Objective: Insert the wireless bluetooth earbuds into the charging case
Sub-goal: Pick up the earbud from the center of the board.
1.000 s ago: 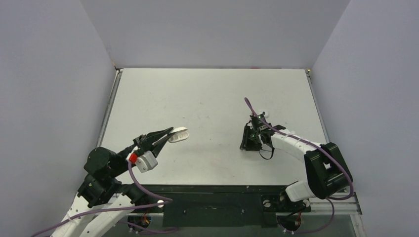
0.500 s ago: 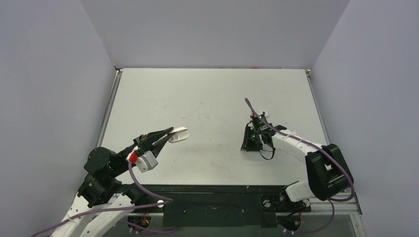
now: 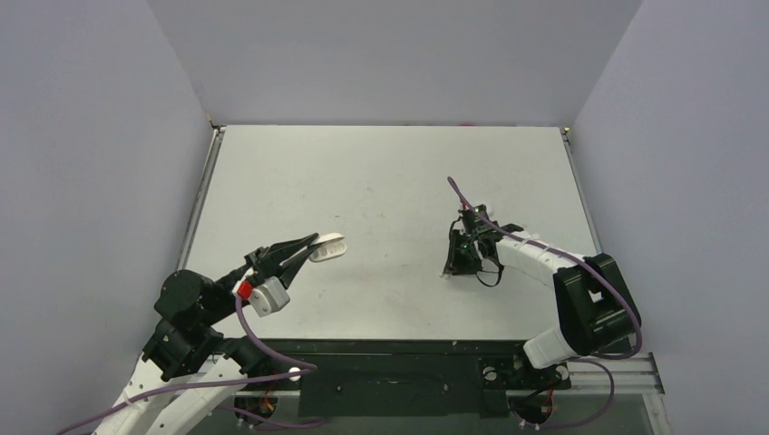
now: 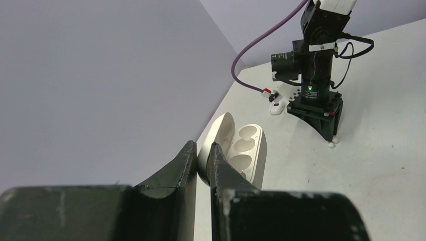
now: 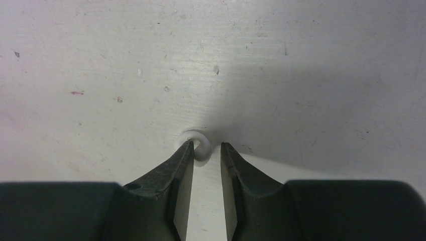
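Observation:
My left gripper (image 3: 309, 246) is shut on the lid of the white charging case (image 3: 329, 246) and holds it open above the table at the left. In the left wrist view the case (image 4: 247, 147) shows its empty sockets beyond my gripper (image 4: 201, 149). My right gripper (image 3: 451, 268) points straight down at the table, right of centre. In the right wrist view a tiny white earbud (image 5: 199, 147) lies on the table against the left fingertip (image 5: 187, 148). The gripper (image 5: 207, 146) is narrowly open, its right fingertip clear of the bud. A bigger white oval thing shows behind the right gripper.
The grey table (image 3: 363, 181) is bounded by lavender walls at the back and both sides. A purple cable (image 3: 460, 192) loops above the right wrist. The left wrist view shows the bud at the right gripper's tips as a white bit (image 4: 331, 144).
My right gripper has shifted slightly left and turned a little over the table. The left arm and the case have not moved.

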Robot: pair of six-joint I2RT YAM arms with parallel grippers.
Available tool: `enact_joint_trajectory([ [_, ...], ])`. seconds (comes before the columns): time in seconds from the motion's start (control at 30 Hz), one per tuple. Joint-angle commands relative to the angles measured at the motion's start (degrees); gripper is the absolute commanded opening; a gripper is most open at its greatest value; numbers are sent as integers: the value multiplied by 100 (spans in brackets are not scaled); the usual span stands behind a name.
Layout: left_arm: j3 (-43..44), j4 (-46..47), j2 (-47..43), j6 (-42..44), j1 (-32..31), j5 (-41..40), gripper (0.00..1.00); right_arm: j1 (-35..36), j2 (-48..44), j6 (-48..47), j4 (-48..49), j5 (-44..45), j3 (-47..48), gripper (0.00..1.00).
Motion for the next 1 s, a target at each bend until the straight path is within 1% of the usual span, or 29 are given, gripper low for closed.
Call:
enact_joint_trajectory([
  [0.0, 179, 200, 41, 17, -16, -11, 0, 15, 37, -100, 92, -94, 73, 23],
  [0.2, 189, 246, 84, -5, -16, 1, 0, 57, -34, -65, 227, -74, -309, 21],
  [0.4, 219, 229, 95, -33, -17, 14, 0, 416, -56, -9, 310, 111, -498, 20],
  [0.5, 222, 202, 93, -37, -13, 13, 0, 425, -148, 40, 424, 118, -599, 20],
  [0.73, 223, 221, 91, -62, -17, 26, 0, 554, -321, 103, 358, 140, -694, 20],
  [0.77, 222, 223, 87, -68, -15, 25, 0, 578, -348, 102, 343, 187, -712, 19],
  [0.8, 222, 221, 83, -69, -16, 24, 0, 579, -382, 104, 336, 205, -712, 14],
  [0.83, 222, 230, 84, -77, -17, 24, 0, 586, -384, 98, 313, 225, -714, 8],
  [0.9, 222, 239, 85, -83, -17, 32, 0, 600, -394, 33, 252, 246, -675, 1],
  [0.97, 222, 244, 94, -98, -15, 42, 0, 641, -457, -32, 141, 321, -593, 0],
])
